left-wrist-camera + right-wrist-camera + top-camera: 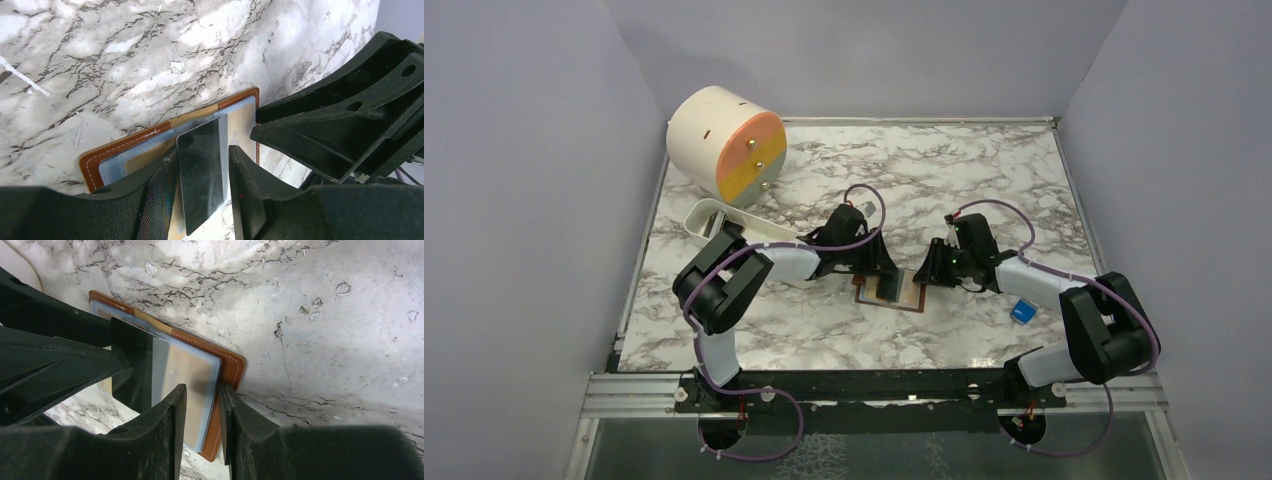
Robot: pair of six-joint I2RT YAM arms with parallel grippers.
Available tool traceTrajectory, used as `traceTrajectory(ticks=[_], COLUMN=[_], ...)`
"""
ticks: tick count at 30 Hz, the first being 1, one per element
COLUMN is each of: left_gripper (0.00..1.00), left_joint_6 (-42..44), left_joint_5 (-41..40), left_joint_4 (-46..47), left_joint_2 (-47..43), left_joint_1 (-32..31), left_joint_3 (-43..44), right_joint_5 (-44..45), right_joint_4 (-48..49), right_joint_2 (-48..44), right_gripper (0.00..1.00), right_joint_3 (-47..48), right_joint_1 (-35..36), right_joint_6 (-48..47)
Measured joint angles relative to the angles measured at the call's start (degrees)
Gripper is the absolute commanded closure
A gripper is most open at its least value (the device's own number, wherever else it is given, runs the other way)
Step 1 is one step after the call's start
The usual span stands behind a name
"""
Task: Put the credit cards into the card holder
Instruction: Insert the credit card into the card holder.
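The card holder (912, 299) lies open on the marble, a brown cover (125, 142) with pale blue pockets. A dark glossy credit card (202, 170) stands partly inside one pocket, its upper part sticking out. My left gripper (202, 150) is open around this card. The card leans by the left finger, with a bright gap to the right finger. My right gripper (202, 387) is part open over the card holder's right edge, with the pocket stack and cover between its fingers. From the right wrist the card (131, 360) shows beside the left gripper. Both grippers (876, 270) (926, 272) meet over the wallet.
A white oblong tray (714, 222) sits behind the left arm. A large cream cylinder with an orange-yellow face (724, 145) stands at the back left. A small bright-blue block (1023, 311) lies by the right arm. Grey walls close in the table's sides.
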Motion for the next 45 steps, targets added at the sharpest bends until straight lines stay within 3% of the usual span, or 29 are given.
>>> traceTrajectory(ticks=[25, 45], left_gripper=[0.56, 0.59], left_joint_6=[2.25, -5.31], left_joint_5=[-1.81, 0.59], left_joint_4=[-7.32, -4.42], left_joint_2=[-2.36, -2.16], left_joint_1=[-1.97, -5.95], left_joint_3=[0.92, -0.87], right_joint_5=[-2.56, -4.46], right_joint_4=[-2.73, 1.66], right_joint_2=[-3.45, -1.57], right_gripper=[0.69, 0.71], right_joint_3=[-2.67, -3.45], right_joint_1=[0.07, -0.02], right_joint_6=[2.32, 5.92])
